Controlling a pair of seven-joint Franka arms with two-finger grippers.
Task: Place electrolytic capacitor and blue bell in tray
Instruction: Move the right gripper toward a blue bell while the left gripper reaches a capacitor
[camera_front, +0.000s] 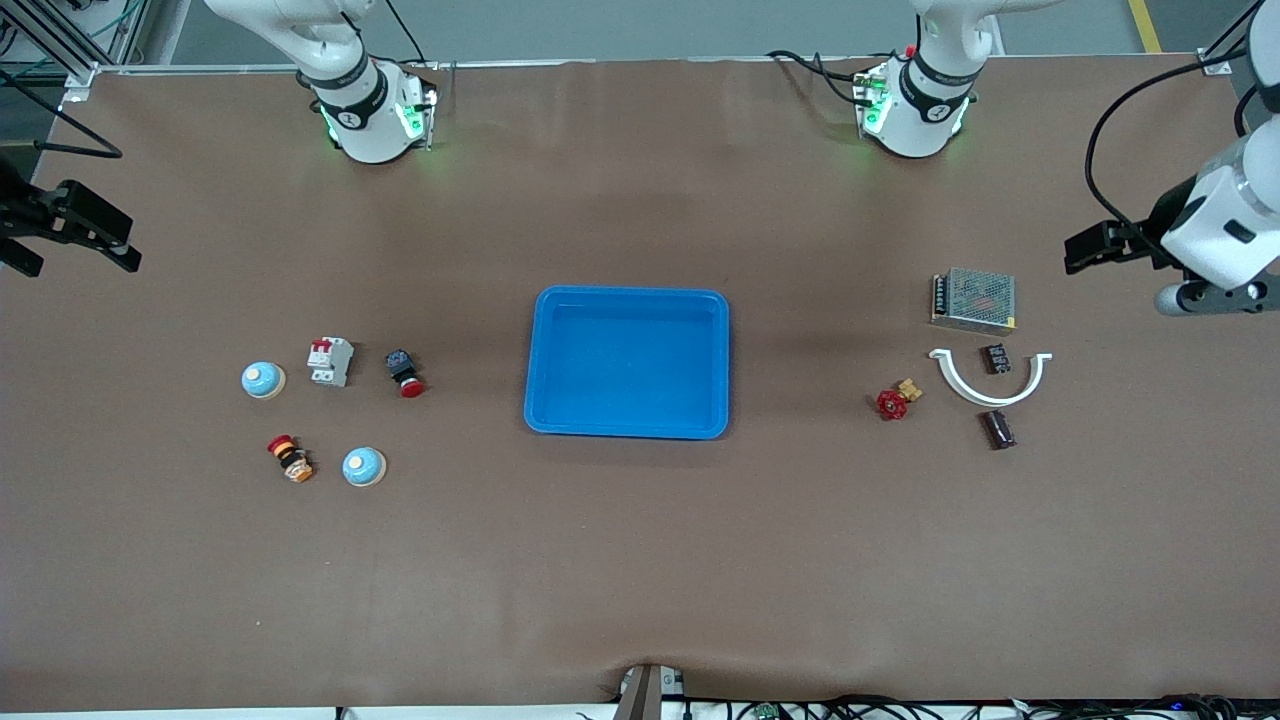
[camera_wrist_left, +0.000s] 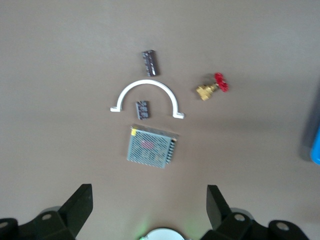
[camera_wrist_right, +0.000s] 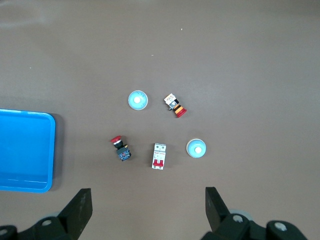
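Matte brown table (camera_front: 640, 560); glossy blue tray (camera_front: 627, 428) mid-table, empty; left gripper (camera_wrist_left: 148, 202) and right gripper (camera_wrist_right: 148, 205) wide, raised at opposite table ends.

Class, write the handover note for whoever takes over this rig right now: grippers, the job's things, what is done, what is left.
Left gripper: open, empty, moving up over the table's left-arm end.
Right gripper: open, empty, up over the right-arm end.
Tray: mid-table, nothing in it.
Capacitor: lies near the white bracket.
Two blue bells: at the right arm's end.
Done: nothing. Left: both placements.
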